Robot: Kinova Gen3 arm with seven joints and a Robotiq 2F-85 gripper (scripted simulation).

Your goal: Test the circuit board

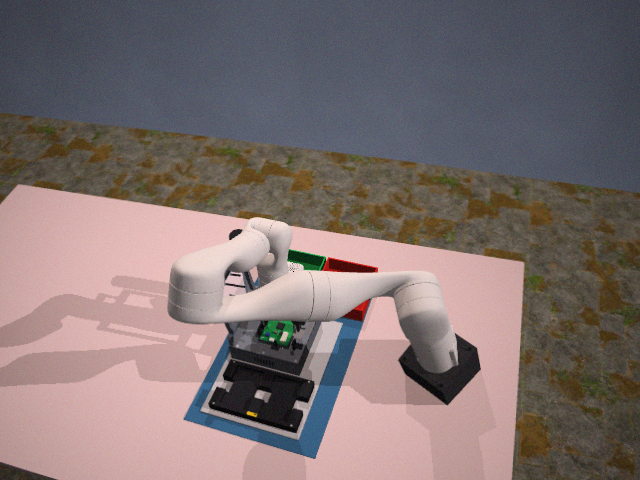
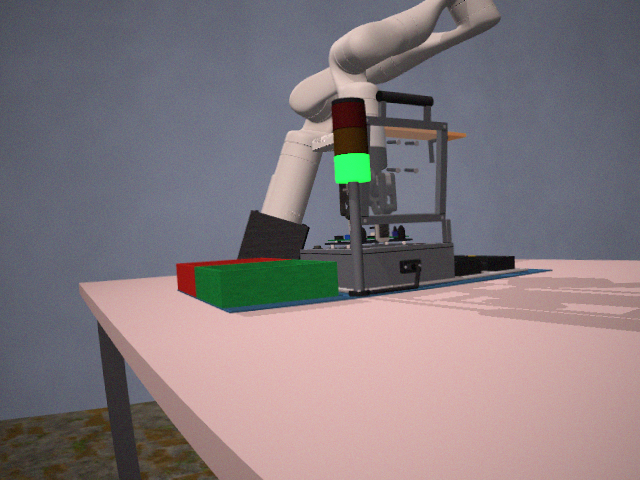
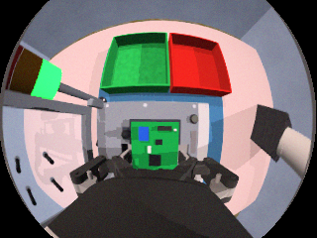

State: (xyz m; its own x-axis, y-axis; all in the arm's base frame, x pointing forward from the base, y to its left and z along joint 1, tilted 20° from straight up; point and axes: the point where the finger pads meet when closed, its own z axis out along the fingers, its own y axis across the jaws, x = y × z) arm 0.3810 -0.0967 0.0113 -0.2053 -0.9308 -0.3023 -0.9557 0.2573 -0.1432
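The green circuit board (image 3: pixel 157 145) lies flat on the grey tester (image 1: pixel 269 346), component side up; it also shows in the top view (image 1: pixel 275 332) and edge-on in the exterior view (image 2: pixel 361 238). The tester's lid (image 2: pixel 413 135) stands raised. The signal light (image 2: pixel 352 167) glows green. My gripper (image 3: pixel 155 156) is open and empty, low over the board, its fingers on either side of the board's near part. In the exterior view the gripper (image 2: pixel 379 206) hangs just above the board, partly hidden by the light's pole.
The green bin (image 3: pixel 139 63) and red bin (image 3: pixel 198 65) stand side by side beyond the tester. The black tray (image 1: pixel 261 400) lies in front of the tester on the blue mat. The light's pole (image 2: pixel 355 232) stands at the tester's corner. My arm's base (image 1: pixel 440 367) is to the right.
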